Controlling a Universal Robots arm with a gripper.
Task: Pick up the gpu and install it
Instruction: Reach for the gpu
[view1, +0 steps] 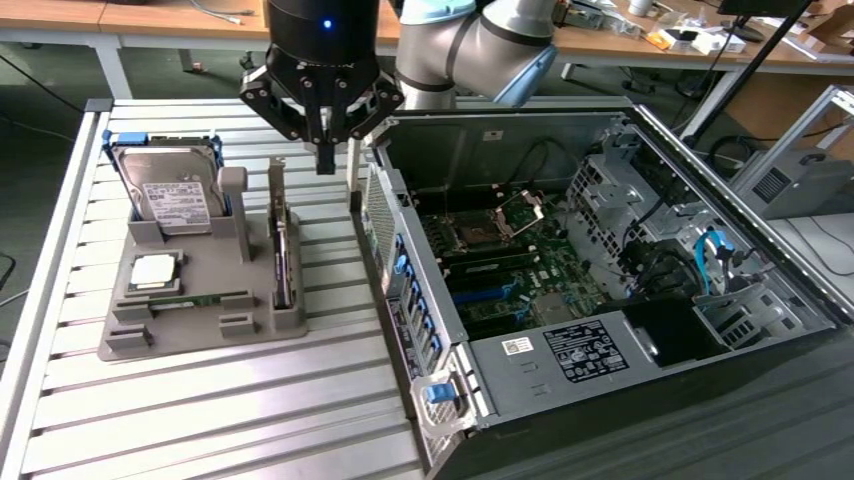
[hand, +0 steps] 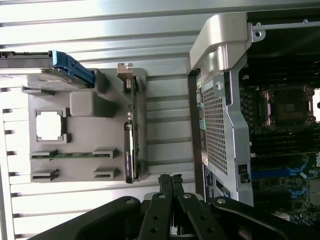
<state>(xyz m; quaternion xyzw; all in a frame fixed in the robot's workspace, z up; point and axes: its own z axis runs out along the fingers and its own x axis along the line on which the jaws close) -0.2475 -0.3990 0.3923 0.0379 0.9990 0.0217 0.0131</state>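
Wrist view, nearest item first: gripper (hand: 170, 181), jaws fully closed, fingers pressed flat together. Nothing is between them and they touch nothing. It hangs over the slatted table (view1: 200, 420), in the gap between the grey holder (view1: 200, 335) and the computer case (view1: 400, 260).

Exterior view: the gpu (view1: 282, 255) is at about 7 o'clock from the fingertips, near but clearly apart. It stands on its long edge in a slot of the holder, with the metal bracket at the 12 o'clock end. It is not yet lifted.

Handling (judgement):
- Thin, stiff card, probably light.
- Board faces are smooth, so some slip is possible.
- Components and the contact edge are fragile, and twisting is a risk while the card sits in its slot.
- Best hold is a pinch across the thickness on the exposed upper edge, near mid-length, clear of the bracket.

Farther out, from the gpu:
- Memory stick (view1: 187, 300) at 8 o'clock.
- Processor chip (view1: 154, 270) at 9 o'clock.
- Hard drive (view1: 176, 198) at 10 o'clock.
- Case at 3 o'clock, with its side open and the motherboard (view1: 514, 255) exposed.
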